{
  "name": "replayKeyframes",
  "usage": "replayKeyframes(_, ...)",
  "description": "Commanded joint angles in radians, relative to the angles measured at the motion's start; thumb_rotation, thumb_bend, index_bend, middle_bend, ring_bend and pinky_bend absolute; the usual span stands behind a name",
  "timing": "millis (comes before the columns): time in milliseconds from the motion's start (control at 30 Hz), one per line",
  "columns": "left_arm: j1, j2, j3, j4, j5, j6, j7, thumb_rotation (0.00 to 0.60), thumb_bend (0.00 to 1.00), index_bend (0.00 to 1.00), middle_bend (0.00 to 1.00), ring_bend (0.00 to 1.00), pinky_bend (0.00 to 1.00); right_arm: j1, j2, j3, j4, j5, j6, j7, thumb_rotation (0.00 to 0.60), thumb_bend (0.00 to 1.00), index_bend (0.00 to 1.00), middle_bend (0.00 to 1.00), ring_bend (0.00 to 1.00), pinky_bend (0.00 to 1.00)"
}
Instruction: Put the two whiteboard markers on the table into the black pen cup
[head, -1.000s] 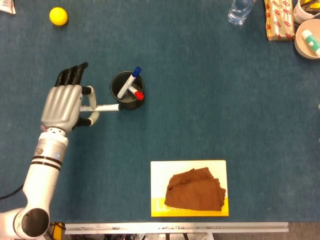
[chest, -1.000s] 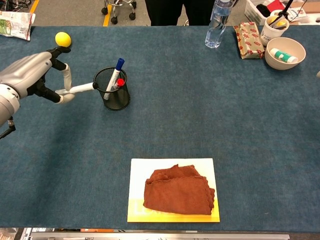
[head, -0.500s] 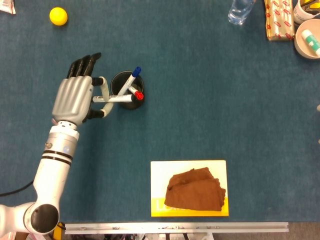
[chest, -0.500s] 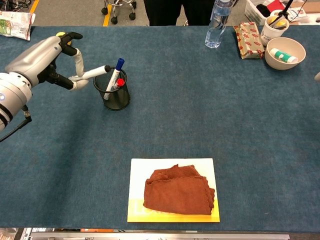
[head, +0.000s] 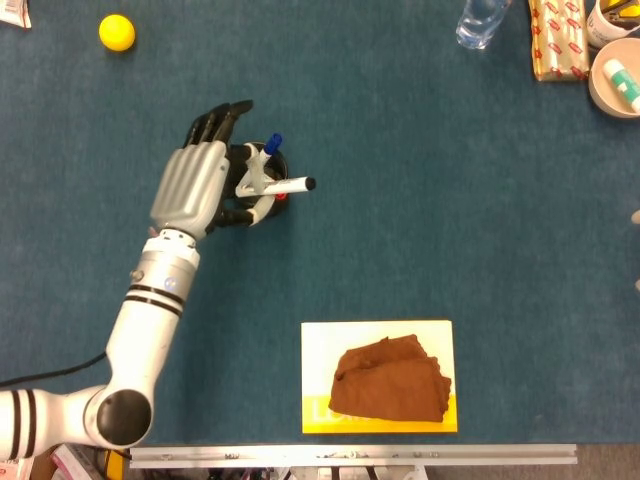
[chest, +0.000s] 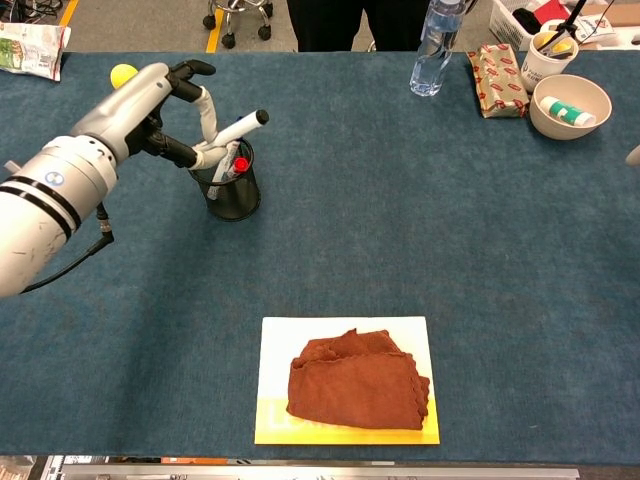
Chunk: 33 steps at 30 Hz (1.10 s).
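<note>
My left hand (head: 195, 185) (chest: 150, 110) hovers over the left side of the black mesh pen cup (head: 264, 211) (chest: 232, 196). It pinches a white marker with a black cap (head: 285, 185) (chest: 240, 127), which lies almost level across the cup's mouth, cap pointing right. Inside the cup stand a blue-capped marker (head: 272, 145) and a red-capped marker (head: 279, 195) (chest: 240, 164). A pale sliver at the right edge (chest: 632, 155) may be my right hand; its fingers cannot be made out.
A yellow ball (head: 117, 32) lies at the far left. A brown cloth (head: 390, 380) sits on a white-and-yellow board near the front edge. A water bottle (chest: 437, 45), a wrapped packet (chest: 497, 66) and a bowl (chest: 570, 105) stand at the back right.
My left hand has carried the black-capped marker up and to the right, from beside the cup to over its mouth. The cup and the two markers inside stayed put.
</note>
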Motion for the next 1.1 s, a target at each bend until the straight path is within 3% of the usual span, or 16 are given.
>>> replayKeyframes(33,-0.021,-0.035,-0.015,0.043,-0.009,-0.021,-0.025,0.6,0.29,0.68,0.09,0.0,0.0,0.001,0.001,0.001,0.001,0.001,0.0,0.002,0.6,0.0,0.4,0.35,0.27,0.4)
replayKeyframes(567,-0.056,-0.119,-0.05,0.164,0.004,-0.072,-0.149,0.6,0.29,0.68,0.1,0.0,0.0,0.004,0.0,-0.002,0.0,0.007,-0.011,-0.008,0.6,0.0,0.4,0.35,0.27,0.4)
replayKeyframes(1100,-0.004,-0.09,-0.027,0.253,0.075,-0.123,-0.335,0.6,0.29,0.68,0.1,0.0,0.0,0.004,0.0,-0.003,0.0,0.01,-0.013,-0.013,0.6,0.0,0.4,0.35,0.27,0.4)
